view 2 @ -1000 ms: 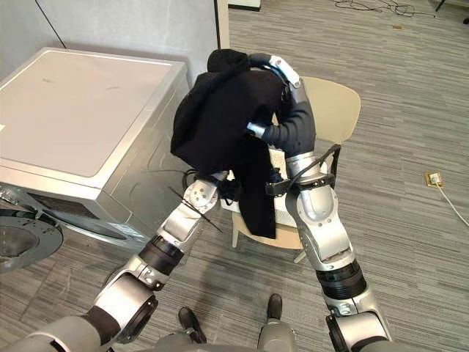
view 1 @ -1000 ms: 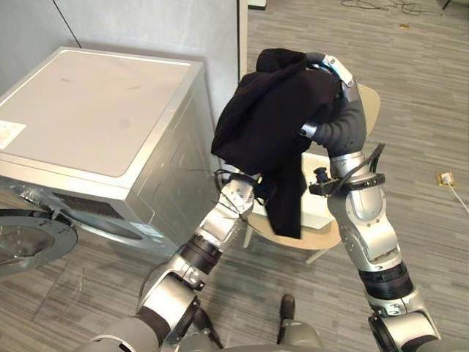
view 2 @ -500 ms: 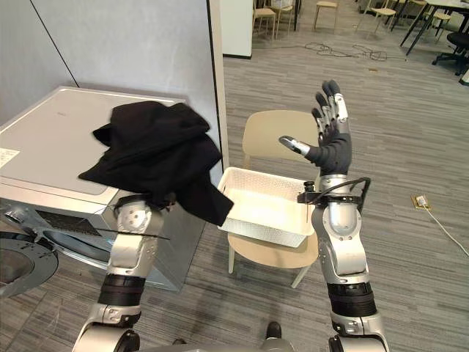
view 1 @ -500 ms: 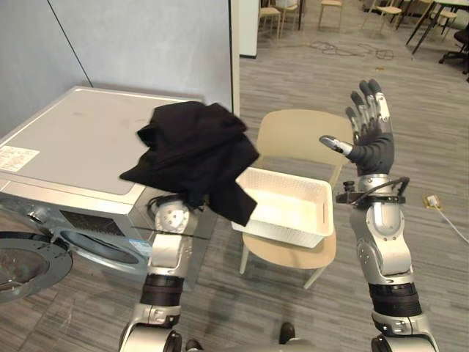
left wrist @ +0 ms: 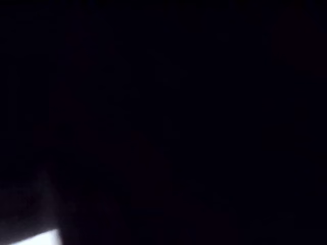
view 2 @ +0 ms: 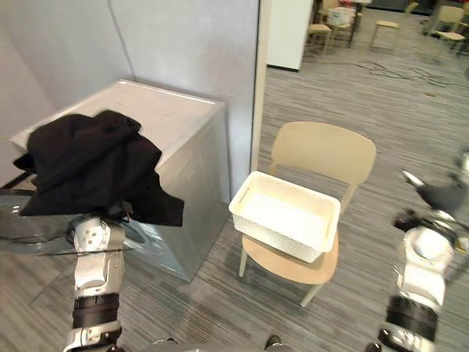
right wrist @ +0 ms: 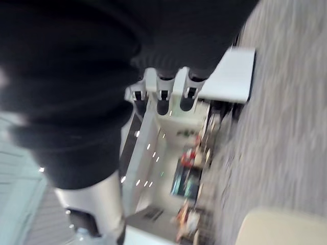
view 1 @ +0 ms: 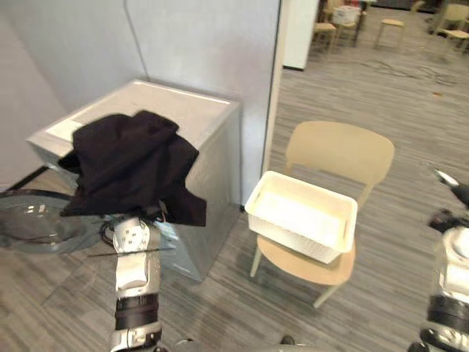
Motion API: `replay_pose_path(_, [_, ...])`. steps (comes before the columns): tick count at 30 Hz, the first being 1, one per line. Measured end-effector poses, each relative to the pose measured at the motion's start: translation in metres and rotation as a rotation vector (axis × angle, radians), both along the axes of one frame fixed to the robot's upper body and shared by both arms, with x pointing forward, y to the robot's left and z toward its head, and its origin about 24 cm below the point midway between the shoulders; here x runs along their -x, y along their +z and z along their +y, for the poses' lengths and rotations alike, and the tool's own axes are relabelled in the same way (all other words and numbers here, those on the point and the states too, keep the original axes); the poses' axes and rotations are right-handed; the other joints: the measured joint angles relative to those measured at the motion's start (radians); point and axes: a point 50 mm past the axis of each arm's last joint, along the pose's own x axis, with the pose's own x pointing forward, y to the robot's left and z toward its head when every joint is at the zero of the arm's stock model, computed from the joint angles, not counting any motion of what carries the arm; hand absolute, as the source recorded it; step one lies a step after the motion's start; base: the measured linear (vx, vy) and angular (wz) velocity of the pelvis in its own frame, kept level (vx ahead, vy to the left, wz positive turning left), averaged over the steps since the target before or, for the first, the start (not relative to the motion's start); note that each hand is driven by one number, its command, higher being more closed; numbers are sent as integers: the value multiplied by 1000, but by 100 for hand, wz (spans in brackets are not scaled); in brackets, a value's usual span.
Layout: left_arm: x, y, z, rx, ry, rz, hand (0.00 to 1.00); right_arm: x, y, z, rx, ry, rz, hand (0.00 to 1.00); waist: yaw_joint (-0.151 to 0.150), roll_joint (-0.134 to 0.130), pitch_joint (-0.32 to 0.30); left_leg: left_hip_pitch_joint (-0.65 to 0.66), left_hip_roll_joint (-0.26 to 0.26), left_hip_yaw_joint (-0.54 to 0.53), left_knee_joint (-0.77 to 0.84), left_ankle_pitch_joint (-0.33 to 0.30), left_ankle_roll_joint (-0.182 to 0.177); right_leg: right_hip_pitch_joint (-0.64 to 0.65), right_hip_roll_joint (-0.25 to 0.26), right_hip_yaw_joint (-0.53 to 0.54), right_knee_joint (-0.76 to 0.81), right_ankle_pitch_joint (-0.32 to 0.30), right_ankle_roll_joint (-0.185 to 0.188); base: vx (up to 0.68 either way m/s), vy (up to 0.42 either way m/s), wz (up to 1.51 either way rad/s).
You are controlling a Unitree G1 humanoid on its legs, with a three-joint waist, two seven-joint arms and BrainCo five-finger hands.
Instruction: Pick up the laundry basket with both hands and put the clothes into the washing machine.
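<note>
Black garment (view 1: 128, 165) draped over the raised left arm. Left hand buried beneath the cloth, so cannot tell how far closed. Garment held up in front of the silver washing machine (view 1: 201, 121), close by its open round door (view 1: 29, 224). White laundry basket (view 1: 297, 240) resting on the seat of a beige chair (view 1: 341, 150), just beside the machine, touched by neither hand. Right hand (view 2: 438, 196) off to the right, well apart from the basket, fingers (right wrist: 161, 99) straight, holding nothing.
</note>
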Motion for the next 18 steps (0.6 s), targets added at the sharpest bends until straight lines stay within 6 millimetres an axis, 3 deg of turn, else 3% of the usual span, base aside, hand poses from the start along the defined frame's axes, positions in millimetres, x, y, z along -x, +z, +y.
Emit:
replay_pose_path(1, [4, -7, -4, 16, -15, 21, 100, 31, -13, -10, 16, -124, 96, 0, -23, 19, -14, 0, -35, 41, -63, -17, -11, -1, -8, -59, 21, -20, 17, 21, 172, 182])
replay_pose_path(2, [8, -14, -4, 8, -24, 47, 100, 60, -34, -12, -12, -245, 190, 0, -79, -23, -19, 3, -163, 15, -236, -30, -15, -16, -83, -90, 30, -50, 37, -7, 191, 197])
replay_pose_path(3, [10, -16, -4, 12, -23, 56, 100, 73, -45, -12, -25, -293, 240, 0, -91, -29, -28, 24, -197, 46, -282, -80, 42, -35, -101, -128, 33, -40, 31, -64, 162, 176])
replay_pose_path(4, [15, -26, -7, 32, -25, 90, 100, 98, -74, -5, -82, -349, 371, 0, -83, -18, -29, 49, -114, 132, -124, -166, -8, -41, -94, -197, 40, -24, 32, -81, 174, 104])
replay_pose_path(5, [18, -30, -7, 39, -20, 109, 100, 104, -84, 0, -111, -356, 409, 0, -84, -11, -26, 67, -99, 143, -120, -180, -77, -36, -89, -217, 37, -16, 34, -97, 236, 128])
replay_pose_path(6, [20, -38, -11, 49, -34, 141, 100, 114, -98, 9, -146, -374, 465, 0, -100, 12, -26, 86, -100, 144, -197, -210, -202, -40, -89, -271, 49, -6, 44, -73, 267, 113])
replay_pose_path(7, [19, -42, -13, 43, -55, 160, 100, 115, -107, 15, -177, -375, 491, 0, -107, 8, -24, 65, -128, 123, -210, -214, -180, -44, -109, -286, 58, -2, 41, -100, 269, 115])
replay_pose_path(8, [22, -51, -15, 41, -70, 200, 100, 116, -118, 24, -206, -374, 535, 0, -102, -26, -17, 49, -190, 105, -246, -207, -172, -62, -153, -281, 72, 2, 44, -144, 309, 83])
replay_pose_path(10, [27, -62, -15, 55, -67, 252, 100, 121, -121, 25, -186, -399, 576, 0, -109, -46, -16, 17, -263, 53, -273, -205, -135, -69, -200, -278, 73, 11, 55, -144, 354, 94])
replay_pose_path(12, [28, -72, -19, 63, -91, 295, 100, 134, -130, 21, -216, -464, 604, 0, -106, -52, 15, 7, -330, -7, -277, -222, -91, -75, -283, -260, 185, 7, 36, -75, 411, 109])
replay_pose_path(13, [30, -82, -25, 68, -117, 337, 100, 144, -139, 21, -256, -491, 629, 0, -107, -43, 36, 15, -362, -50, -284, -233, -66, -95, -332, -179, 304, 13, -35, -83, 403, 102])
replay_pose_path(14, [31, -86, -29, 72, -134, 357, 100, 151, -144, 23, -277, -504, 645, 0, -110, -37, 47, 24, -373, -72, -292, -234, -57, -115, -348, -111, 372, 28, -84, -33, 304, 107])
replay_pose_path(15, [35, -91, -39, 73, -172, 380, 100, 170, -156, 33, -340, -527, 683, 0, -108, -24, 53, 40, -392, -119, -310, -238, -37, -189, -335, 85, 520, -7, -134, 13, 237, 106])
replay_pose_path(16, [38, -94, -43, 71, -190, 394, 100, 186, -170, 51, -421, -540, 715, 0, -106, -37, 62, 67, -418, -152, -352, -232, -27, -253, -268, 258, 674, -109, -95, 54, 192, 102])
replay_pose_path(17, [40, -95, -44, 73, -195, 400, 100, 193, -179, 60, -464, -534, 743, 0, -107, -40, 64, 78, -432, -166, -371, -229, -28, -282, -228, 315, 740, -156, -66, 85, 115, 95])
replay_pose_path(18, [41, -97, -49, 72, -216, 410, 100, 209, -196, 73, -566, -528, 788, 0, -107, -57, 70, 103, -459, -195, -405, -228, -19, -325, -156, 364, 833, -225, -44, 93, 74, 72])
